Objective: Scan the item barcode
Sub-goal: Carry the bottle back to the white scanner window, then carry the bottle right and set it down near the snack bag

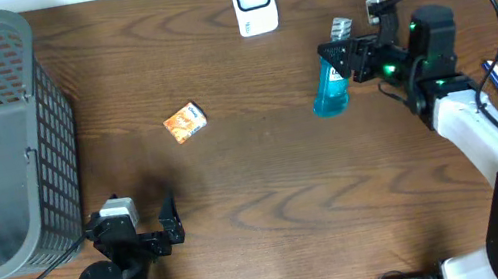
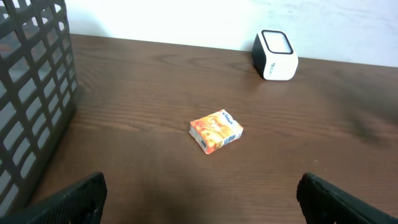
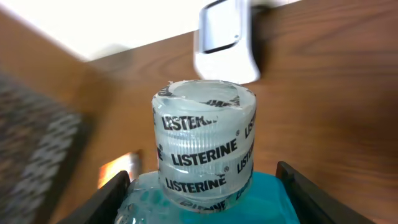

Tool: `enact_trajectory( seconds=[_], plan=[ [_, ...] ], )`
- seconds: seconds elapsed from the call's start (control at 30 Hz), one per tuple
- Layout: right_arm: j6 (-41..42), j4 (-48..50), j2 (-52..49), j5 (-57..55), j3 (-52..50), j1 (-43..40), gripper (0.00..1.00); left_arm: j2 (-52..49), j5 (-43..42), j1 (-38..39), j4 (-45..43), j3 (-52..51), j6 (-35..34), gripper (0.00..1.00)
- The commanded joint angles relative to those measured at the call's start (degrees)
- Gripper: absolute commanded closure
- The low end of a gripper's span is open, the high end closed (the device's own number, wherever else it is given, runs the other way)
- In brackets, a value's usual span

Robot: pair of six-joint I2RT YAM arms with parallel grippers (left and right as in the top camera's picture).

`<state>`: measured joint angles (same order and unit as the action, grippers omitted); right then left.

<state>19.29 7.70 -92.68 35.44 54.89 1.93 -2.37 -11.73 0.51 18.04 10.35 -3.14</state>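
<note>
Mouthwash bottle (image 1: pixel 328 96) sits, seemingly gripped, in half-open right gripper (image 1: pixel 337 62).

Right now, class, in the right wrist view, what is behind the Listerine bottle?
Behind the Listerine bottle stands the white scanner on the wooden table. A small orange box peeks out at the left, partly covered; the table directly behind the bottle is hidden.

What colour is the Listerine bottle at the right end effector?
Translucent blue bottle with a clear cap; clearest in the overhead view.
</note>
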Motion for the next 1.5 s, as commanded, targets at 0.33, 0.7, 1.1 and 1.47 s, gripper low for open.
enact_trajectory(
  seconds=[0.33,0.7,1.1,1.47],
  plan=[
    [0.15,7.89,0.17,-34.03,1.75,13.25,0.75,0.24,-0.31,0.17,-0.04,0.68,0.33,0.02],
    [1.68,0.85,-16.74,-33.81,23.45,16.46,0.78,0.24,-0.28,0.17,-0.04,0.68,0.33,0.02],
    [-0.15,-23.12,-46.82,-33.83,72.81,17.46,0.78,0.24,-0.31,0.17,-0.04,0.68,0.33,0.02],
    [0.39,-24.79,-55.63,-34.07,85.35,17.79,0.80,0.24,-0.31,0.17,-0.04,0.68,0.33,0.02]
  ],
)
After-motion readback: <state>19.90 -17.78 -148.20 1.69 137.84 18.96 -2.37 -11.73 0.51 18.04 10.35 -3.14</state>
